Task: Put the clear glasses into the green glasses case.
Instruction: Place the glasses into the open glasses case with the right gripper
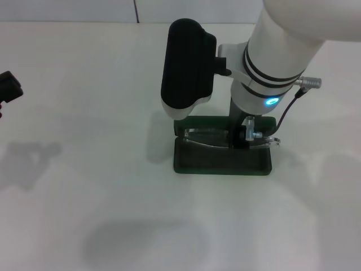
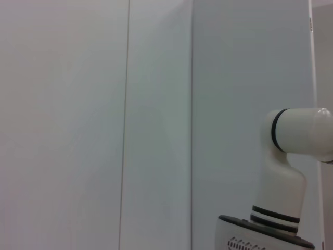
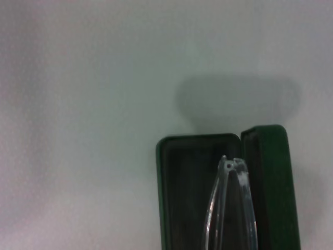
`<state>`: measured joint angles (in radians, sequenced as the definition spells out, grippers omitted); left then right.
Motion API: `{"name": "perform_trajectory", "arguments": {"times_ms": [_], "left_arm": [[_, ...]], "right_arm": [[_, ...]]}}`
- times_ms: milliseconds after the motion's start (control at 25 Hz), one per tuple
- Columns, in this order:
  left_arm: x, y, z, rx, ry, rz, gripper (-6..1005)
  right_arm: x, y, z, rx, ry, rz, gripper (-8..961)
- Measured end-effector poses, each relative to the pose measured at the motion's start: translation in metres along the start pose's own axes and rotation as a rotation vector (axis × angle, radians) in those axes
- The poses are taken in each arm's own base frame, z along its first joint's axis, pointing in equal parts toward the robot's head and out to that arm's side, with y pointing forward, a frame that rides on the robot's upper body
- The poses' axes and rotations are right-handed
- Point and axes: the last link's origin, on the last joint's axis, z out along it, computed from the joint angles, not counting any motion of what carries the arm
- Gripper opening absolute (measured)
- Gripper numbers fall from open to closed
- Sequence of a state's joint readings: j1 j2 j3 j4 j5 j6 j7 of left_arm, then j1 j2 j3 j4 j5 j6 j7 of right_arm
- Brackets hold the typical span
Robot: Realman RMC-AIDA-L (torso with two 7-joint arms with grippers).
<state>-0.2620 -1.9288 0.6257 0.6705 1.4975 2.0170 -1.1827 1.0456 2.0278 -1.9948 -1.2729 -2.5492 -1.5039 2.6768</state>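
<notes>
The green glasses case lies open in the middle of the table, its lid raised along the far side. The clear glasses stretch across the case just over its dark interior, one end poking past the right rim. My right gripper reaches down from above and is shut on the glasses near their right half. In the right wrist view the folded clear glasses hang over the case's open tray, beside the lid. My left gripper sits parked at the far left edge.
The white table surrounds the case, with shadows on it. My right arm's black-and-white forearm hangs over the case's far side. The left wrist view shows only a pale wall and a white arm joint.
</notes>
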Motion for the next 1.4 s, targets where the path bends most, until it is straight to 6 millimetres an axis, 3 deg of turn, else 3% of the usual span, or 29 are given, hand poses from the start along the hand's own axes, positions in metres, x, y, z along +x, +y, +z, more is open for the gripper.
{"name": "perform_trajectory", "arguments": {"times_ms": [480, 1400], "left_arm": [[-0.002, -0.004, 0.012, -0.040, -0.014, -0.003, 72], [-0.007, 0.001, 0.005, -0.021, -0.016, -0.010, 72]], "right_arm": [[-0.002, 0.004, 0.010, 0.019, 0.021, -0.022, 112], [-0.006, 0.009, 0.021, 0.046, 0.001, -0.071, 115]]}}
